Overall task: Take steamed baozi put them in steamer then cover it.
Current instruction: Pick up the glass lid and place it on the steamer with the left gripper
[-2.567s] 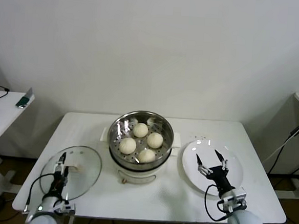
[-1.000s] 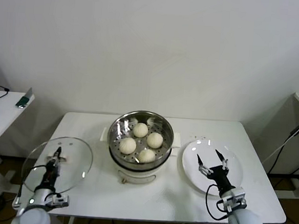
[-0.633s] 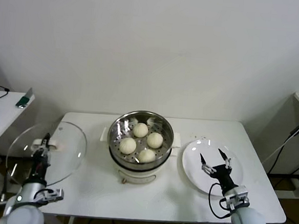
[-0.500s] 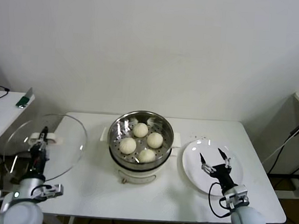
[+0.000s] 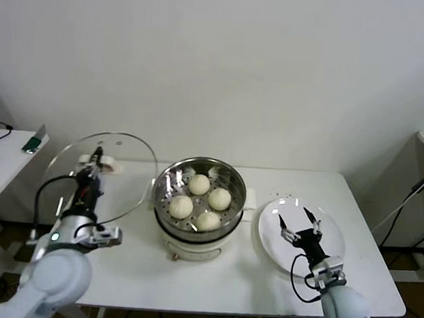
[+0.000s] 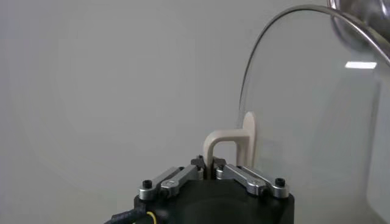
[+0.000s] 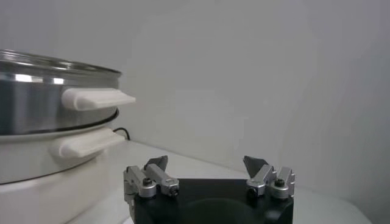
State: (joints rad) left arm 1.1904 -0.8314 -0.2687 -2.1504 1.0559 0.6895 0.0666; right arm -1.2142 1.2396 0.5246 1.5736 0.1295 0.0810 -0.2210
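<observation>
Left gripper (image 5: 92, 172) pinches cover (image 5: 105, 177) handle, cover raised, tilted, beside steamer (image 5: 199, 202). Four baozi (image 5: 202, 200) inside steamer. Right gripper (image 5: 299, 233) spread over plate (image 5: 333, 244). No readable writing.

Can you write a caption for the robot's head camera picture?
Left gripper holds the glass cover beside the steamer of four baozi.

**Hidden and cropped parts**

The right gripper (image 5: 298, 233) covers part of the white plate (image 5: 337, 249). The pot base (image 5: 191, 246) is largely hidden beneath the steamer (image 5: 234, 181). In the left wrist view, the lid (image 6: 317, 122) runs past the frame edge; the handle (image 6: 234, 143) foot disappears between the left gripper (image 6: 210, 170) jaws.
</observation>
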